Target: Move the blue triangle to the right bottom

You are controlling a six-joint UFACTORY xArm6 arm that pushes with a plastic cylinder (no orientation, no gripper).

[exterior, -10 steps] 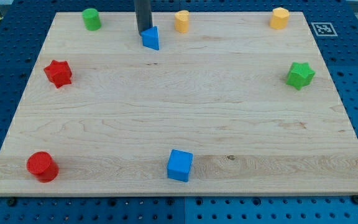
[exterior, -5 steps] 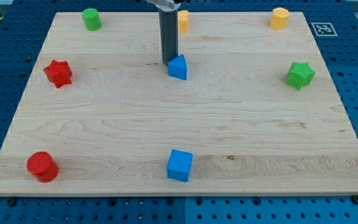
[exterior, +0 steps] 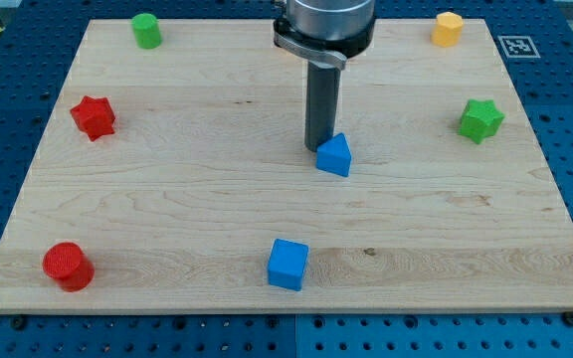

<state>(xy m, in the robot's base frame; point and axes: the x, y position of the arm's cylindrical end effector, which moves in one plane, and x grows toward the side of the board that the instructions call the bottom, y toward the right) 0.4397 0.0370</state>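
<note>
The blue triangle (exterior: pixel 334 156) lies near the middle of the wooden board (exterior: pixel 167 199), a little right of centre. My tip (exterior: pixel 317 147) stands right against the triangle's upper left side, touching it. The dark rod rises from there to the arm's grey mount at the view's top.
A blue cube (exterior: pixel 287 264) sits near the bottom edge. A red cylinder (exterior: pixel 67 267) is at bottom left, a red star (exterior: pixel 94 116) at left, a green cylinder (exterior: pixel 146 30) at top left. An orange block (exterior: pixel 448 28) is at top right, a green star (exterior: pixel 479 120) at right.
My tip has pushed the blue triangle down and to the right, from near the top edge to the board's middle. The arm now hides the second orange block at the top.
</note>
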